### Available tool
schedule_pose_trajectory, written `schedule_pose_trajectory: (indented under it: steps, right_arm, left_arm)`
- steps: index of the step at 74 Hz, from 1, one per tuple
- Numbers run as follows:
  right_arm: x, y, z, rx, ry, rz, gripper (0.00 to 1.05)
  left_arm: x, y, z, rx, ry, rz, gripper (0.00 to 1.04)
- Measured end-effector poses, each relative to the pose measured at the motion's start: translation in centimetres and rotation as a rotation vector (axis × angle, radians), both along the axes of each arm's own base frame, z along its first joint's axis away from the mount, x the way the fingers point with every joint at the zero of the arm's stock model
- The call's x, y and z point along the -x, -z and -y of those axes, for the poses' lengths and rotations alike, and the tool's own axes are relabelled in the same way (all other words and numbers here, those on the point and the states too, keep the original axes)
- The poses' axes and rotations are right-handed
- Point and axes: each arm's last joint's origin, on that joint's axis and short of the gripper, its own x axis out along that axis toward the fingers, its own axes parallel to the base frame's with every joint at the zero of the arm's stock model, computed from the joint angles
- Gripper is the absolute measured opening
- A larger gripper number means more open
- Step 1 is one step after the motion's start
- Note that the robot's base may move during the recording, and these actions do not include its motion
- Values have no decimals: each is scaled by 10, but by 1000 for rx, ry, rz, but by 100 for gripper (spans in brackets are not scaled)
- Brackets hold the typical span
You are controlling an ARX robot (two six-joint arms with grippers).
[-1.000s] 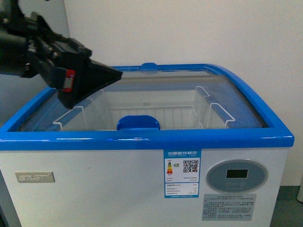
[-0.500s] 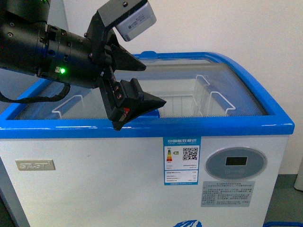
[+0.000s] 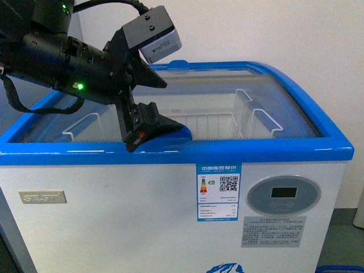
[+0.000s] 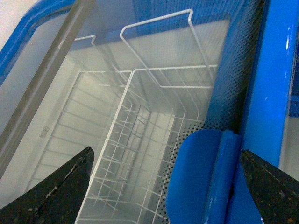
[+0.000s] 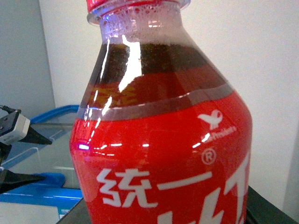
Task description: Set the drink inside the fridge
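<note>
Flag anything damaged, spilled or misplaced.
Nothing stands out. The fridge and its glass lid look intact, the wire baskets hang level, the drink is capped, and the open left gripper straddles the lid handle.

**Blue, white, black and red**

The fridge has a white body and a bright blue rim, and its handle is the same blue. The glass lid carries a band of fine black dots along its edges. The wire baskets are white. On the front, a blue-and-white sticker bears a black QR code. The oval panel is grey with a dark display, and a blue decal shows at the bottom edge. The left arm is black with a green light. The drink is dark brown, with a red cap and a red label with white characters.
</note>
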Motion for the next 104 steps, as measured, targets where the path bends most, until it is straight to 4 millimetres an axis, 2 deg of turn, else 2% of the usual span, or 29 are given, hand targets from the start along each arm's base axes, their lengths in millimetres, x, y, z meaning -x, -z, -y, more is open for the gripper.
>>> schedule_pose_trajectory:
  steps: [31,57,87,104]
  right_arm:
    - [0,0,0,0,0,0,42]
    - [0,0,0,0,0,0,42]
    - [0,0,0,0,0,0,42]
    - [0,0,0,0,0,0,42]
  left_arm:
    - [-12,-1,-3,-78,-20,-17,97]
    - [-26,9,2,-74,-13,9,97]
    - [-67,-4,10,-76,-65,124,97]
    - [-98,-13,16,-83,-102,174,97]
